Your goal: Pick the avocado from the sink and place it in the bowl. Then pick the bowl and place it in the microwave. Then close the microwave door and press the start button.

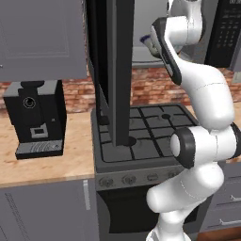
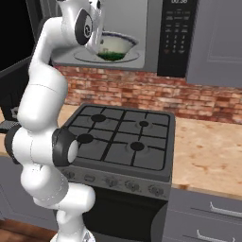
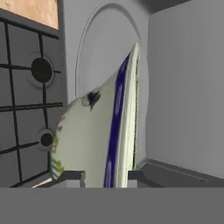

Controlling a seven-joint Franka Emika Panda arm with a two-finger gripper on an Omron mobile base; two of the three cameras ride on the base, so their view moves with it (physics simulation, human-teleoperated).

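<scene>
The bowl (image 3: 98,140) sits closest to the hand camera, its blue-banded rim running between the two fingers (image 3: 74,177) — one tip on each side of the rim, holding it. In the right base view the bowl (image 2: 116,46) is held tilted in the air at the microwave, not yet on the turntable (image 2: 134,56), something dark green in it. Below lies the gas stove (image 2: 120,139); the microwave door (image 1: 117,70) stands open, edge-on.
</scene>
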